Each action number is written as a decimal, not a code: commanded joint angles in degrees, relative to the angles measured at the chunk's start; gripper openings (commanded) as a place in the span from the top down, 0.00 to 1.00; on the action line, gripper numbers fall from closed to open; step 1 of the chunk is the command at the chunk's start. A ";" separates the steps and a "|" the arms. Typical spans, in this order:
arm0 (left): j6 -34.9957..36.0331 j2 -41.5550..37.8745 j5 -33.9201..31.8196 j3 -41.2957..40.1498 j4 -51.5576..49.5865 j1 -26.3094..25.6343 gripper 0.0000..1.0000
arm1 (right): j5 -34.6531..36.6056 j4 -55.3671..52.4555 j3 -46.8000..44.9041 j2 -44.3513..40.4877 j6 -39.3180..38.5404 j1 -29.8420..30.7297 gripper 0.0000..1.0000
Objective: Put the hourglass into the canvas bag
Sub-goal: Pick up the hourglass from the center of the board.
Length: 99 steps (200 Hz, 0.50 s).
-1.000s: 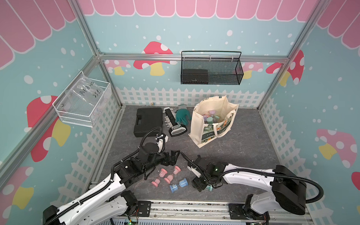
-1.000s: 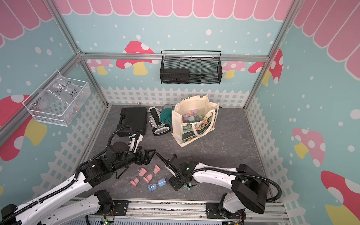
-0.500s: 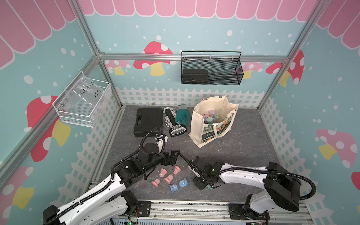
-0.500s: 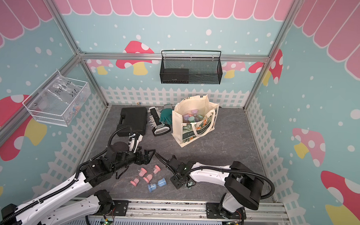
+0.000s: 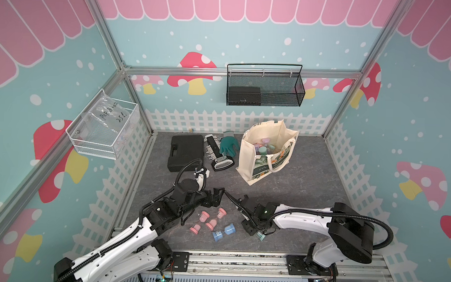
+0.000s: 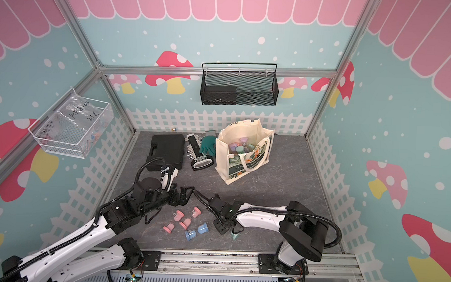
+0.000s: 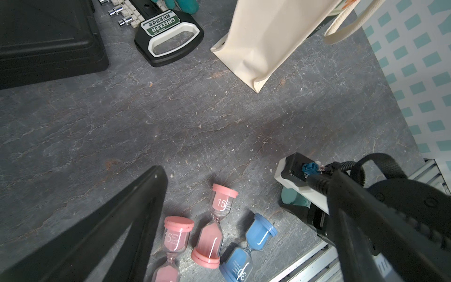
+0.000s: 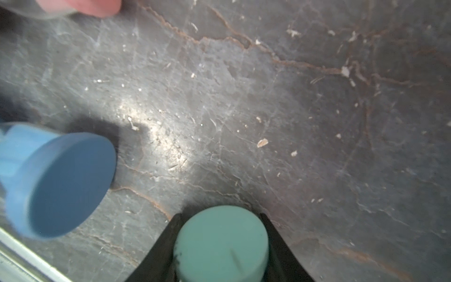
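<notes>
A teal hourglass [image 8: 222, 244] lies on the grey floor near the front rail, and my right gripper [image 8: 220, 234] is shut on it, one black jaw pressed against each side of its cap. In both top views that gripper [image 5: 256, 230] [image 6: 226, 227] sits low over the teal hourglass [image 5: 260, 235] [image 6: 234, 235]. My left gripper [image 7: 246, 173] [image 5: 217, 198] hangs open above loose pink hourglasses [image 7: 218, 227] [image 5: 203, 217] and a blue hourglass [image 7: 249, 249] [image 5: 223, 232], holding nothing. The cream canvas bag [image 5: 247, 158] [image 6: 222, 159] stands open at the back, with several hourglasses [image 5: 264, 149] inside.
A black case [image 5: 185, 152], a socket rack [image 5: 218, 157] and a green glove [image 5: 229, 145] lie left of the bag. A black wire basket [image 5: 265, 91] hangs on the back wall and a clear bin [image 5: 103, 129] on the left wall. The blue hourglass's cap [image 8: 61, 185] is close beside my right gripper.
My right gripper's jaws have closed in from wide apart onto the teal hourglass. The left arm has stayed where it was.
</notes>
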 commanded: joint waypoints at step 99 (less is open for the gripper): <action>0.17 -0.73 -0.91 2.07 0.72 0.36 0.01 | 4.09 1.07 7.02 -7.06 0.32 -3.04 0.69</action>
